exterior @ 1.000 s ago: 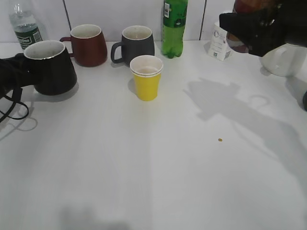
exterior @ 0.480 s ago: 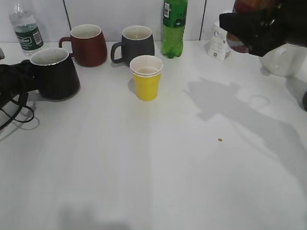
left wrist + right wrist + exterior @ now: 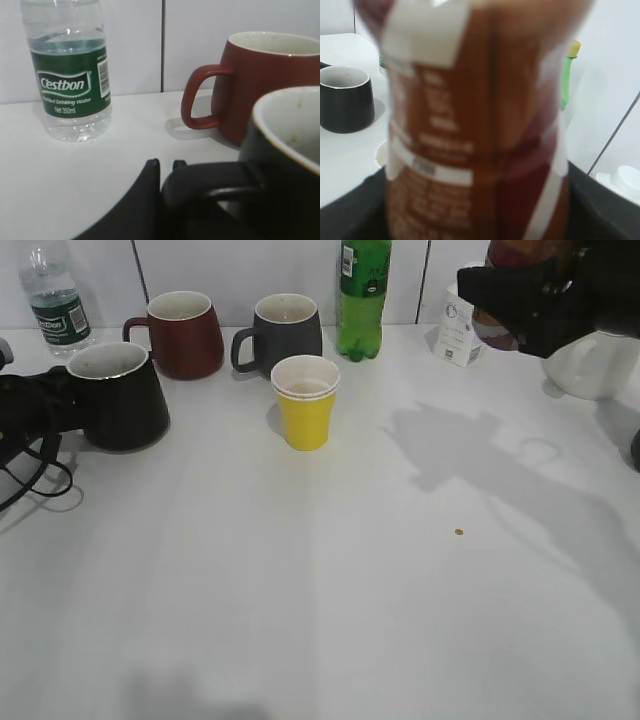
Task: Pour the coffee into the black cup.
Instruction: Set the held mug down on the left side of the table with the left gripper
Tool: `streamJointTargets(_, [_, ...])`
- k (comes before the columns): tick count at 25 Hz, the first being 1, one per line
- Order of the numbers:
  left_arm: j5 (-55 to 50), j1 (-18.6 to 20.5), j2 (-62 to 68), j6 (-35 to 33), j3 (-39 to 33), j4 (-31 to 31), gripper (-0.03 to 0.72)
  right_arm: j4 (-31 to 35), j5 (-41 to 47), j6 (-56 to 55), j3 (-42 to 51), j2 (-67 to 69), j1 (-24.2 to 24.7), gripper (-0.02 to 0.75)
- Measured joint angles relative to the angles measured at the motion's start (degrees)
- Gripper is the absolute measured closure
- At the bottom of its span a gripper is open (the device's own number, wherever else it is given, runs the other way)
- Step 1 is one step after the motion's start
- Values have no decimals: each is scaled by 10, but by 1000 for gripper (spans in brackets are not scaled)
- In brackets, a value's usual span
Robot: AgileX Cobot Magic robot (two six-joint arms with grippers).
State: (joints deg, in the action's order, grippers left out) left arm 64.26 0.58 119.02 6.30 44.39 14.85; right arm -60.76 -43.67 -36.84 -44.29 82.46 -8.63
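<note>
The black cup (image 3: 118,398) stands at the table's left, its white inside showing. My left gripper (image 3: 45,405) is shut on its loop handle; the left wrist view shows the fingers (image 3: 165,167) closed round the handle beside the cup (image 3: 287,165). My right gripper (image 3: 505,290) is high at the back right, shut on the coffee bottle (image 3: 515,252). The bottle (image 3: 470,125), brown with a red-brown and white label, fills the right wrist view, blurred. The black cup (image 3: 345,100) shows far off behind it.
A maroon mug (image 3: 185,335), a dark grey mug (image 3: 285,332) and a green bottle (image 3: 362,295) stand along the back. A yellow cup (image 3: 305,400) stands mid-table. A water bottle (image 3: 55,300) is at back left, and a white carton (image 3: 458,332) and white pot (image 3: 595,365) at back right.
My left gripper has shifted the black cup a little to the right and set it upright from a tilt. The right arm with the bottle has not moved.
</note>
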Motion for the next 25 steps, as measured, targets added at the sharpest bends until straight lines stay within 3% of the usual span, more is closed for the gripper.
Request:
streamJointTargets(4, [3,0,0,4,1,1,590,0,0,0,0,0,0,211])
streamJointTargets(8, [1,0,0,7,-1,-1,465,0,0,0,0,0,0,211])
streamJointTargets(11, [0,0,-1,8,-12,-1,415,4,0,0,0,0,0,211])
streamJointTargets(19, [-7,0,-47,8,-65,-4,400,86,46,1,0,3,0,211])
streamJointTargets(25, [-36,0,-101,8,-108,-5,400,178,61,79,0,59,0,211])
